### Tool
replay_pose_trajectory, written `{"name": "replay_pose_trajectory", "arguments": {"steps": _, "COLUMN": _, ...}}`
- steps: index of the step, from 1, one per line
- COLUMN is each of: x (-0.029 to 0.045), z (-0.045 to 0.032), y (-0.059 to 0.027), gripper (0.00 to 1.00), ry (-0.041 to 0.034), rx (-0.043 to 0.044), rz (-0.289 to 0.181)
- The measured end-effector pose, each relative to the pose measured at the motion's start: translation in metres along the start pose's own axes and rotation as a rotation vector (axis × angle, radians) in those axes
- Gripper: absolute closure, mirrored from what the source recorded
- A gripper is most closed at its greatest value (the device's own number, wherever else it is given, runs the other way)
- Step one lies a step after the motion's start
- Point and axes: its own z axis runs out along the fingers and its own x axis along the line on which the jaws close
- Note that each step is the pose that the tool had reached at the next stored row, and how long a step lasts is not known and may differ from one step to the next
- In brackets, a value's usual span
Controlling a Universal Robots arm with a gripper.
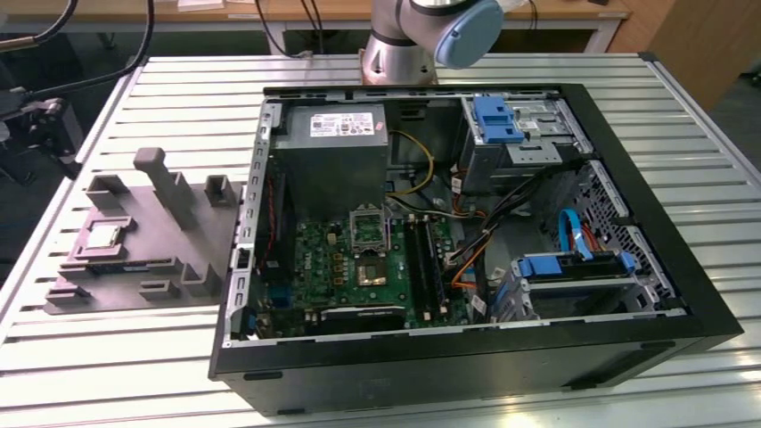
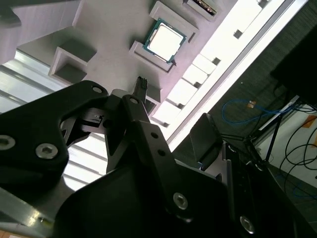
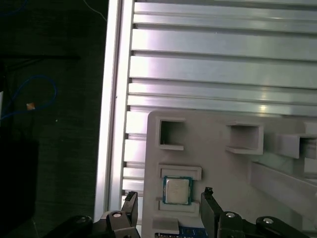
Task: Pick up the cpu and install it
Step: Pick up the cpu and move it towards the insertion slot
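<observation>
The cpu [image 1: 102, 234] is a small square chip with a pale silvery top. It lies flat in a recess of the grey moulded tray [image 1: 167, 214], at the exterior view's left. In the first wrist view my gripper [image 3: 169, 194] is open above the tray, and the cpu [image 3: 177, 190] shows between its two black fingertips [image 3: 131, 199], which stand apart from it. In the second wrist view one fingertip [image 2: 141, 83] points toward the cpu [image 2: 164, 40], short of it. Inside the open computer case [image 1: 476, 348], the silvery metal socket frame [image 1: 369, 226] sits on the green motherboard [image 1: 333, 267].
The tray has raised posts [image 1: 160, 174] and several other pockets [image 3: 171, 134] around the cpu. The ribbed metal table [image 3: 223, 54] ends close beside the tray, with dark floor and cables [image 3: 29, 99] beyond. The case holds a power supply [image 1: 339, 143], drive bays [image 1: 571, 267] and wiring.
</observation>
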Motion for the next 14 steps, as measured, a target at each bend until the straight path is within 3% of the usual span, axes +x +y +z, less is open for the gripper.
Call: {"name": "replay_pose_trajectory", "arguments": {"steps": 14, "x": -0.0002, "z": 0.0156, "y": -0.0031, "gripper": 0.38, "ry": 0.0001, "rx": 0.0000, "rz": 0.000}}
